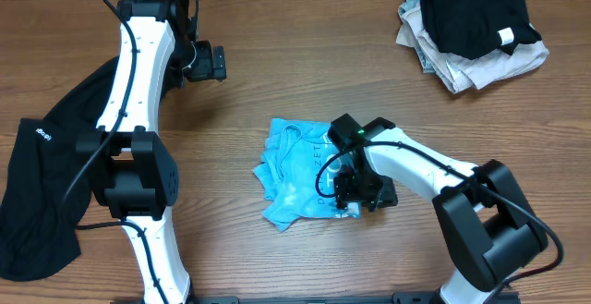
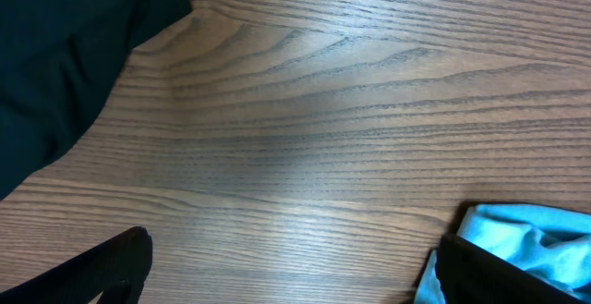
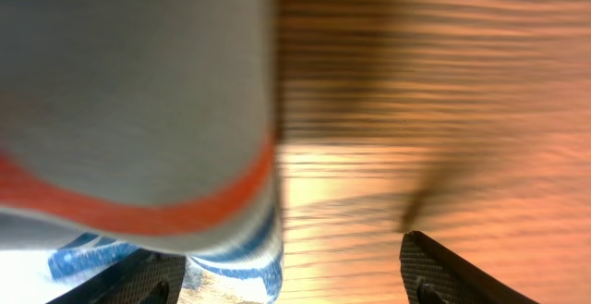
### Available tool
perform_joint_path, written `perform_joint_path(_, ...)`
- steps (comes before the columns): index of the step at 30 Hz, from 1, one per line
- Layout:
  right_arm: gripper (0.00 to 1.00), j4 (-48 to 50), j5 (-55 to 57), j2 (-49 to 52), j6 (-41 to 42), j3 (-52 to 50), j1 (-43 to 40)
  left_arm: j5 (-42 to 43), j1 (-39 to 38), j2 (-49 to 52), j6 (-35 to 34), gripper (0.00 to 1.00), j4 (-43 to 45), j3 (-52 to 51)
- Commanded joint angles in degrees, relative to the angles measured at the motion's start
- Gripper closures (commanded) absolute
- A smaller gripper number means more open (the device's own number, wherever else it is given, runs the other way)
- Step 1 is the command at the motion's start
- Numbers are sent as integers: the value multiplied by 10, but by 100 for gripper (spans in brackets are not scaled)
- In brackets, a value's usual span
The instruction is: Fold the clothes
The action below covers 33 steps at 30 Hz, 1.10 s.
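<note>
A crumpled light blue shirt (image 1: 294, 170) lies in the middle of the table. My right gripper (image 1: 348, 193) is low at the shirt's right edge. In the right wrist view its jaws (image 3: 291, 281) are wide open, and blurred cloth with an orange and blue band (image 3: 138, 110) fills the left, by the left finger. My left gripper (image 1: 209, 64) is open and empty over bare wood at the back left. In the left wrist view its jaws (image 2: 286, 272) are spread, and the blue shirt (image 2: 545, 239) shows behind the right finger.
A black garment (image 1: 42, 188) hangs over the table's left side and shows in the left wrist view (image 2: 65, 45). A pile at the back right has a black garment (image 1: 476, 16) on top of pale clothes (image 1: 462, 66). The table (image 1: 295, 64) is brown wood.
</note>
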Motion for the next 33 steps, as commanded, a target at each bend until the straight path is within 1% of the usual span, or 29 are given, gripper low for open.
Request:
perform_joint_path(1,22,20,129,6,92,-22,-40,7,-4,3,-8,0,-2,-1)
perform_joint_path(6,22,101,147,6,92,-22,-111,7,-4,3,-8,0,-3,-1)
perform_joint_path(9,22,169,167,6,87,-21,-167,7,-4,3,-8,0,-3,-1)
perform_joint_path(10,19,196,165,6,83,-20,-190,7,-4,3,-8,0,-3,-1)
perform_joint_path(12,14,246,128,6,71,-14,-231,7,-4,3,-8,0,-3,-1)
perform_joint_path(14,9,286,38,6,30,3,-268,7,-4,3,-9,0,-3,-1)
perform_joint_path(15,8,290,-10,6,13,18,-283,7,-4,3,-8,0,-3,-1)
perform_joint_path(17,10,255,-78,6,8,61,-308,7,-4,3,-8,0,-4,-1)
perform_joint_path(19,14,182,-118,6,7,119,-322,7,-4,3,-8,0,-7,-1)
perform_joint_path(23,15,57,-125,-1,-7,214,-309,7,-4,3,-8,0,-9,-1)
perform_joint_path(25,15,19,-125,-9,-17,237,-288,7,-4,3,-8,0,-9,-1)
perform_joint_path(28,14,-20,-124,-23,-19,242,-242,7,-4,3,-8,0,-10,-1)
perform_joint_path(33,14,-56,-103,-23,-18,230,-133,7,-4,3,-8,0,-8,-1)
